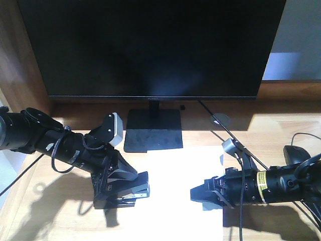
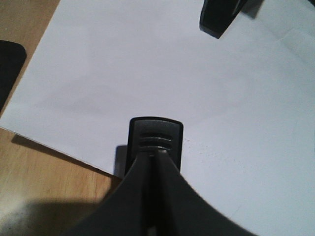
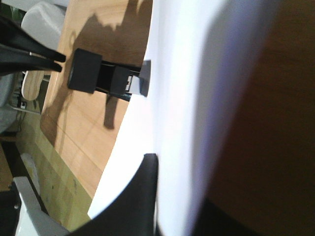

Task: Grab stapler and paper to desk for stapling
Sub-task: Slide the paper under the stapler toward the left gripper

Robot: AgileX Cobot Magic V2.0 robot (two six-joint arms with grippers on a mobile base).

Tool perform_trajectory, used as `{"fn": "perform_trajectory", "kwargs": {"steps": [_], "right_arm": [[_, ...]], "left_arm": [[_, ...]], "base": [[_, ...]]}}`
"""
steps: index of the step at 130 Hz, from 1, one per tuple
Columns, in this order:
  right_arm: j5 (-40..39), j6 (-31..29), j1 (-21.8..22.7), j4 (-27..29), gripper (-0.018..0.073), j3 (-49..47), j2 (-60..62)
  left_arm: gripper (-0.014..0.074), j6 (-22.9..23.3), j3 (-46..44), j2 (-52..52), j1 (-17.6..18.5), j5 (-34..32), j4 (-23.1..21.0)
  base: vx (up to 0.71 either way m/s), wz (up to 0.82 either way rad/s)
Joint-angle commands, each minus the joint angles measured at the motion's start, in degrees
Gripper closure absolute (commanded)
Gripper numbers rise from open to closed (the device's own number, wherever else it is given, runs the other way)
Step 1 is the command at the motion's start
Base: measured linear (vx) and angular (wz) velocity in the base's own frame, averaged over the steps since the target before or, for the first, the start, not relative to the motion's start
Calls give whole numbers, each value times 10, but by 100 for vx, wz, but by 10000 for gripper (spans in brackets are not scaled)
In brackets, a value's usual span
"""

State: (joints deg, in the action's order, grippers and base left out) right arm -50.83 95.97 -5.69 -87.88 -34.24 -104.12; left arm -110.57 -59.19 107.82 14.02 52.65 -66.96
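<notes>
The black stapler (image 1: pixel 136 191) lies low over the pale wood desk (image 1: pixel 50 211), its front end over the left edge of the white paper (image 1: pixel 175 170). My left gripper (image 1: pixel 120 193) is shut on the stapler. In the left wrist view the stapler's ridged end (image 2: pixel 155 135) sticks out past my closed fingers (image 2: pixel 133 191) onto the paper (image 2: pixel 147 64). My right gripper (image 1: pixel 199 195) is shut on the paper's right part. In the right wrist view one finger (image 3: pixel 142 196) presses on the bowed sheet (image 3: pixel 177 98); the other finger is hidden behind it. The stapler (image 3: pixel 91 71) shows across the sheet.
A large black monitor (image 1: pixel 150 45) stands behind, its stand base (image 1: pixel 153 129) just beyond the paper's far edge. A black mouse (image 1: pixel 293 153) and cables (image 1: pixel 235 143) lie at the right. A brown wooden panel (image 1: pixel 20 55) rises at the left.
</notes>
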Motion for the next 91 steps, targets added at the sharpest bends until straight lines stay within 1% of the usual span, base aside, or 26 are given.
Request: {"fn": "perform_trajectory", "kwargs": {"steps": [1, 13, 26, 38, 55, 71, 91], "right_arm": [[-42, -6, -1, 22, 562, -17, 4], [-68, -5, -1, 21, 562, -35, -12], [-97, 8, -1, 21, 562, -62, -37], [-110, 30, -1, 21, 562, -79, -58], [-128, 31, -1, 22, 562, -86, -81], [-141, 31, -1, 37, 562, -86, -96], [-151, 24, -4, 70, 562, -86, -100]], "left_arm": [[604, 6, -8, -26, 2, 21, -26], [604, 6, -8, -26, 2, 21, -26], [604, 6, -8, -26, 2, 21, -26], [604, 6, -8, -26, 2, 21, -26], [604, 6, -8, -26, 2, 21, -26], [604, 6, -8, -26, 2, 21, -26], [604, 6, -8, -26, 2, 21, -26]], "base": [[0, 0], [0, 0], [0, 0], [0, 0], [0, 0], [0, 0], [0, 0]]}}
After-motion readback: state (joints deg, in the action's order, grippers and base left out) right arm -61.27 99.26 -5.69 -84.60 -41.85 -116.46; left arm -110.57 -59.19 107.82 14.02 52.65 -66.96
